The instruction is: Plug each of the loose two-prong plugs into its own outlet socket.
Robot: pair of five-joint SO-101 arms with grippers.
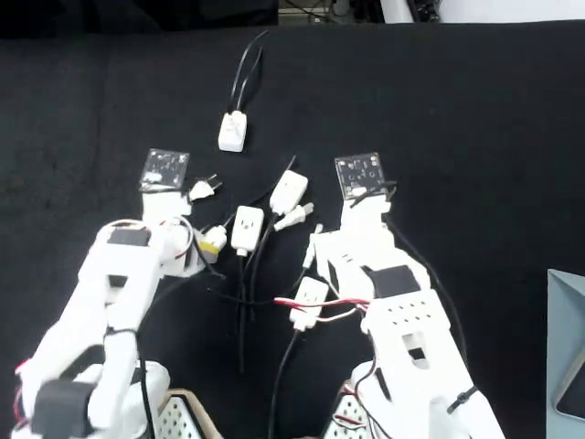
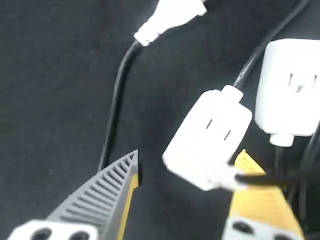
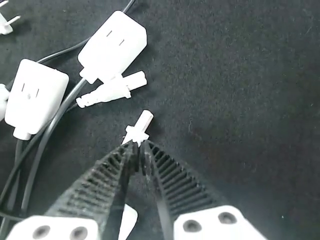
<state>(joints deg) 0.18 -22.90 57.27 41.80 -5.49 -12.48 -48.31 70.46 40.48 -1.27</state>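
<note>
right jaws shut empty above plug; left jaws wide beside socket [image 2: 207, 140]

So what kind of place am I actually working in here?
Probably a robotics test bench, not a home: a black-draped table, two white arms side by side, and loose outlet sockets and plugs laid out on it.

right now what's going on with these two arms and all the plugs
The right pincer is shut on nothing, above a small white plug on the black table. The left pincer is open, low over a white outlet socket. A second plug lies loose on the table, not in any socket yet.
</note>
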